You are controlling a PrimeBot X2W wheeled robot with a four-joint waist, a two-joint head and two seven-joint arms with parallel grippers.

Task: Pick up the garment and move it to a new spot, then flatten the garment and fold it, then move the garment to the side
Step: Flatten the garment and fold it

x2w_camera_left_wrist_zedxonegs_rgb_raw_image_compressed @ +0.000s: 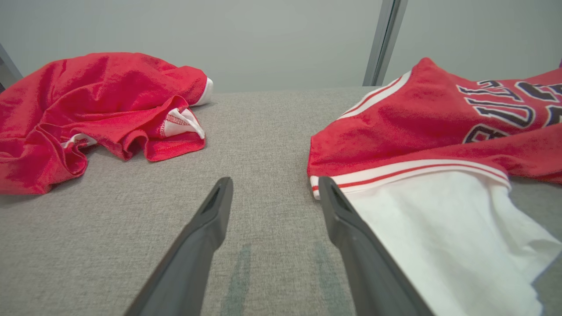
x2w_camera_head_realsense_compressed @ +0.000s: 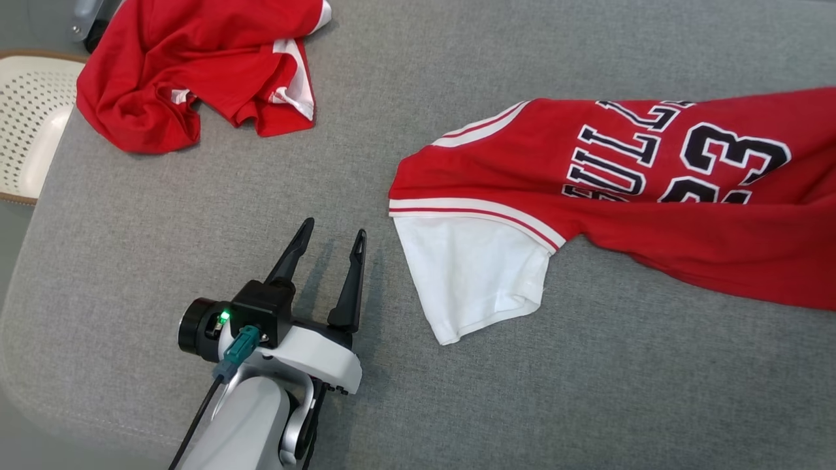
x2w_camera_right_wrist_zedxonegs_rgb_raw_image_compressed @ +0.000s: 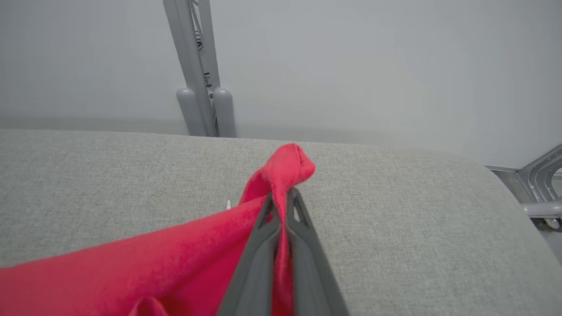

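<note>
While tight on the jersey (x2w_camera_right_wrist_zedxonegs_rgb_raw_image_compressed: 197, 250), right hand (x2w_camera_right_wrist_zedxonegs_rgb_raw_image_compressed: 282, 196) over the grey cushion (x2w_camera_right_wrist_zedxonegs_rgb_raw_image_compressed: 417, 210).

"ULL" and "23" on jersey (x2w_camera_head_realsense_compressed: 496, 171)

Jersey (x2w_camera_head_realsense_compressed: 653, 228) right of shirt (x2w_camera_head_realsense_compressed: 196, 52) — basket (x2w_camera_head_realsense_compressed: 32, 117), perhaps, leftmost

Jersey (x2w_camera_head_realsense_compressed: 653, 228): red, white sleeve, red-and-white striped trim, black white-edged lettering. Second shirt (x2w_camera_head_realsense_compressed: 189, 65): red, white trim. Table (x2w_camera_head_realsense_compressed: 196, 209): grey weave.
</note>
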